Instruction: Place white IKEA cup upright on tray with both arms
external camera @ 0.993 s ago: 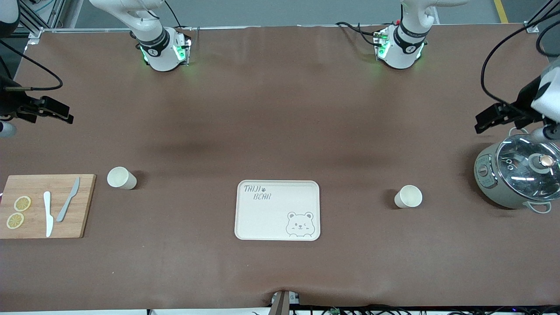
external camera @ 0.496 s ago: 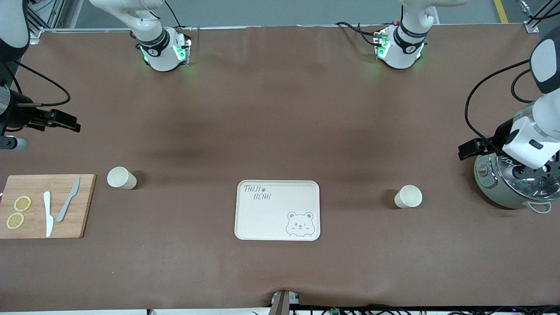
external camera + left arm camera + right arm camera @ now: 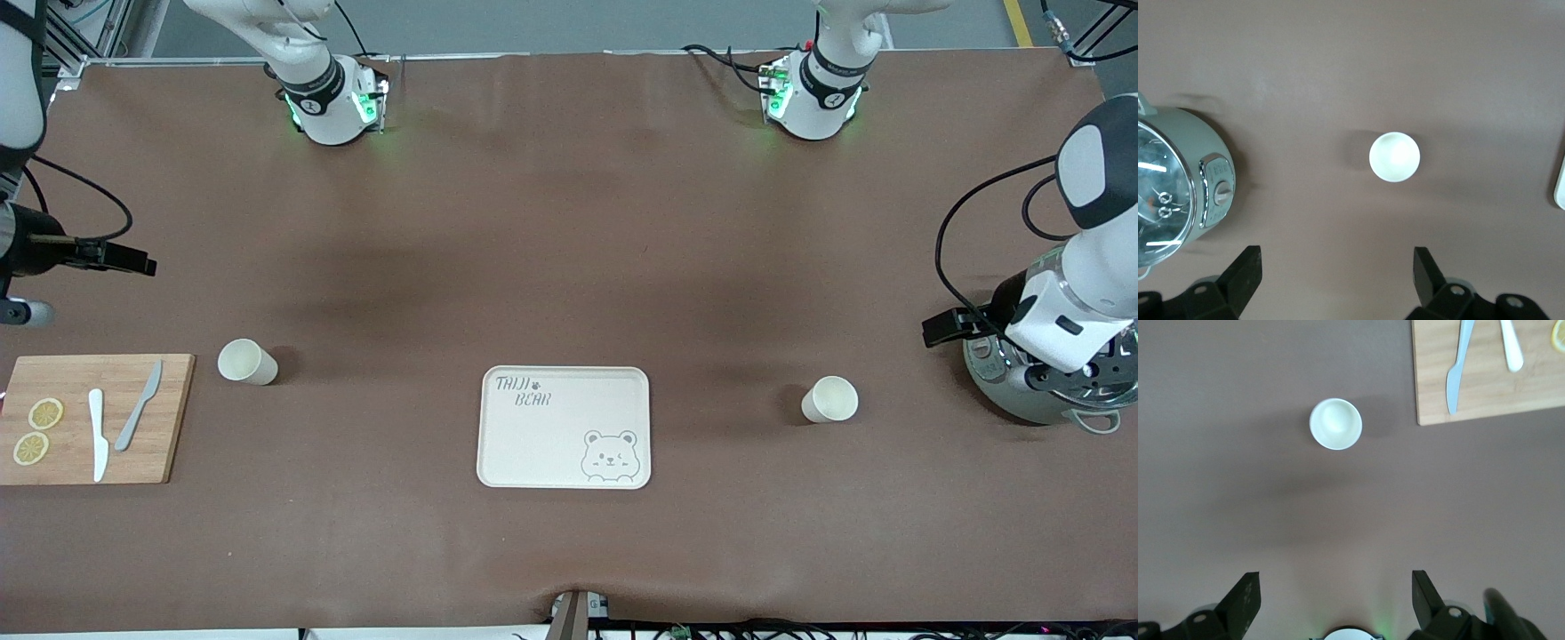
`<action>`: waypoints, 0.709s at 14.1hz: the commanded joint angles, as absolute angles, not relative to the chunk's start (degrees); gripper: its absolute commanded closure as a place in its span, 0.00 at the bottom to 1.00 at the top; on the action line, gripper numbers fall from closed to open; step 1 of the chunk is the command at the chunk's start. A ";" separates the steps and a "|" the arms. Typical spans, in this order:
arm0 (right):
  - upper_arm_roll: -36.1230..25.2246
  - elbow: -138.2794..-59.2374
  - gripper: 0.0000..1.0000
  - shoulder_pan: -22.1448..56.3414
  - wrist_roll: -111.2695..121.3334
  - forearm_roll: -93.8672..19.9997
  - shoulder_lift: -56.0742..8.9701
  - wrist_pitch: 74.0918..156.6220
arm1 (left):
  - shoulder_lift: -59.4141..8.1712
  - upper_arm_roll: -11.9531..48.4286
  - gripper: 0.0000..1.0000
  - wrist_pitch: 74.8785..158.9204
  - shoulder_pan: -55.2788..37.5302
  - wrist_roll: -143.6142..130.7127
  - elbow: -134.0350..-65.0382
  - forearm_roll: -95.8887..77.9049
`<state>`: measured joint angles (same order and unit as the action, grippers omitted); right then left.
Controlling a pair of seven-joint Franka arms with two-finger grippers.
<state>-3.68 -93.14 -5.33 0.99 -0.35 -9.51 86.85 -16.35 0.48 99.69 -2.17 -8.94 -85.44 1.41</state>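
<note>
Brown surface under two raised pincers, both spread apart and empty.
The left pincer (image 3: 1335,283) hangs beside the cooker (image 3: 1040,382), a white cup (image 3: 830,399) upright nearby; the right pincer (image 3: 1333,603) hovers above a second cup (image 3: 246,362) beside the wooden board (image 3: 93,418). The tray (image 3: 564,428) lies between the cups, bare.

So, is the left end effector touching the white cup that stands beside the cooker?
Apart. In the left wrist view, bare brown table separates the open left end effector from the white cup, and nothing is held.
</note>
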 commanded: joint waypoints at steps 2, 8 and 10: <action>-3.16 -92.46 0.00 -6.86 0.62 -0.62 -13.53 86.83 | -19.07 0.53 0.00 100.20 -0.88 -8.09 -83.85 2.72; -3.08 -98.61 0.00 -8.35 3.87 -0.35 -16.08 96.77 | -21.88 0.44 0.00 102.57 -0.88 -8.26 -83.76 2.81; -3.08 -101.15 0.00 -8.44 3.69 -0.44 -15.91 98.51 | -22.58 0.44 0.00 102.83 -0.88 -8.44 -83.76 2.81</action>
